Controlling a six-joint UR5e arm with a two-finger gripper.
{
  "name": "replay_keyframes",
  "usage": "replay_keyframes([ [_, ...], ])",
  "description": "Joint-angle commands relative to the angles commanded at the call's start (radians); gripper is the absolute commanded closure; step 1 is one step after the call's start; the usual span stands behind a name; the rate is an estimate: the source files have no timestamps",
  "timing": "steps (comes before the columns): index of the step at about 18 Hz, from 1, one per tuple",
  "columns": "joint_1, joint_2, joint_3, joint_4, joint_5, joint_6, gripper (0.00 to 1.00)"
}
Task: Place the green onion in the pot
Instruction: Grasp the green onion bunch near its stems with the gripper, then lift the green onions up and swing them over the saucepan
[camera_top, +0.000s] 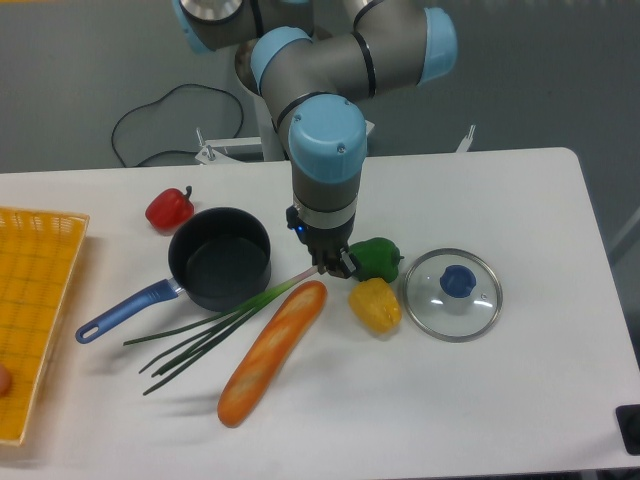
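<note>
The green onion stretches diagonally from its thin stalk tips at the lower left up to its pale end, just right of the pot. My gripper points straight down and is shut on that pale end, which sits well above the table. The pot, dark and round with a blue handle pointing lower left, stands left of the gripper with nothing inside it. The onion's stalks pass just below the pot's front wall.
A bread loaf lies alongside the onion, below the gripper. A green pepper and a yellow pepper sit right beside the gripper. A glass lid is further right, a red pepper behind the pot, and a yellow basket at the left edge.
</note>
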Motion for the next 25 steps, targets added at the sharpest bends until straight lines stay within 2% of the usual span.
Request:
replay_keyframes([
  [3,-0.002,0.029,-0.015,-0.034,0.023,0.035,0.91],
  [5,0.003,0.075,-0.041,-0.066,0.031,0.093,0.91],
  [9,0.0,0.149,-0.058,-0.189,0.162,0.127,0.91],
  [11,-0.003,0.184,-0.067,-0.224,0.207,0.129,0.91],
  [15,-0.006,0.238,-0.084,-0.253,0.261,0.129,0.91],
  [19,-0.008,0.281,-0.114,-0.253,0.316,0.127,0.9],
  [25,-0.025,0.276,-0.132,-0.241,0.319,0.11,0.9],
])
